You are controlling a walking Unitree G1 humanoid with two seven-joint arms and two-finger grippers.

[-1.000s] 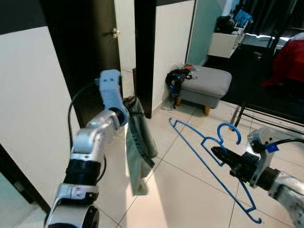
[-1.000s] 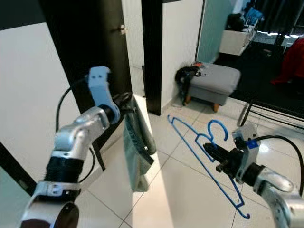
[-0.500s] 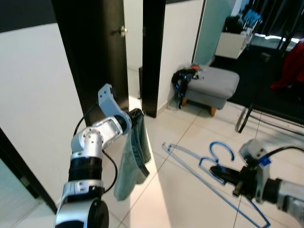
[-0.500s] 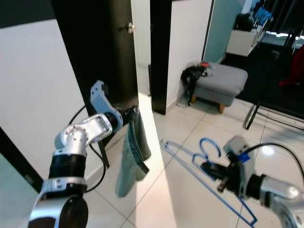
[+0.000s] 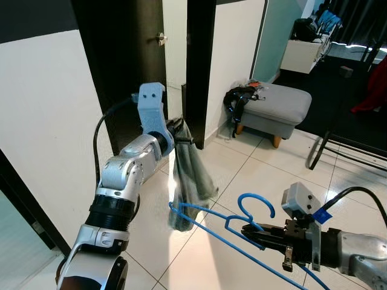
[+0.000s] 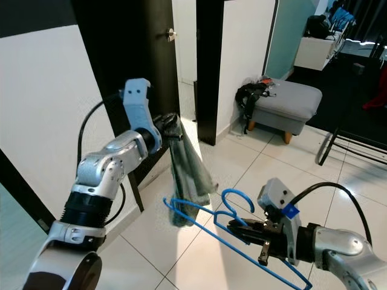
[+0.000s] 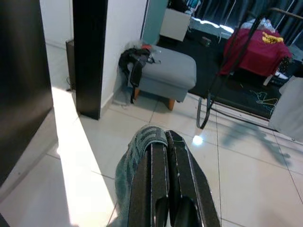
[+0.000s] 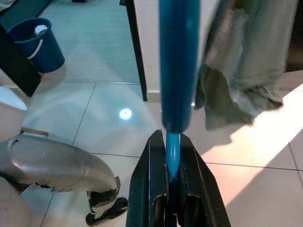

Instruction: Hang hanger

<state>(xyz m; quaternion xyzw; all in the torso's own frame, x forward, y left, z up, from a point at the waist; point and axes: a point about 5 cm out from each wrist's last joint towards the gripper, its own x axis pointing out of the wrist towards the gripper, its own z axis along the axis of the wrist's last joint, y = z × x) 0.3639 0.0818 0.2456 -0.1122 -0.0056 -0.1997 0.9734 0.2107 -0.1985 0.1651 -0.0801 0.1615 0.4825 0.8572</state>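
Blue plastic hanger (image 5: 242, 225) sits in the right gripper (image 5: 257, 234), fingers pinched tight on the wire near the base of the hook — the right wrist view shows the blue bar running straight out between them. The hanger's long axis slants across the robot's front: its far tip reaches toward the robot's left, touching or just overlapping the lower end of the grey-green garment (image 5: 190, 178); the other end runs down and to the right past the gripper. Hook curls up above the fingers.

The garment hangs limp from the left gripper (image 7: 163, 163), fingers pressed together on the bunched top of the cloth, held up approx. chest high beside the dark door (image 5: 121, 66).

So the relation that counts: the cloth lies to the left of and above the hanger, its length vertical, the hanger's arm nearly crosswise to it. Prob. next the hanger tip must go into an opening of the garment — the right arm is the nearer one to do the threading.
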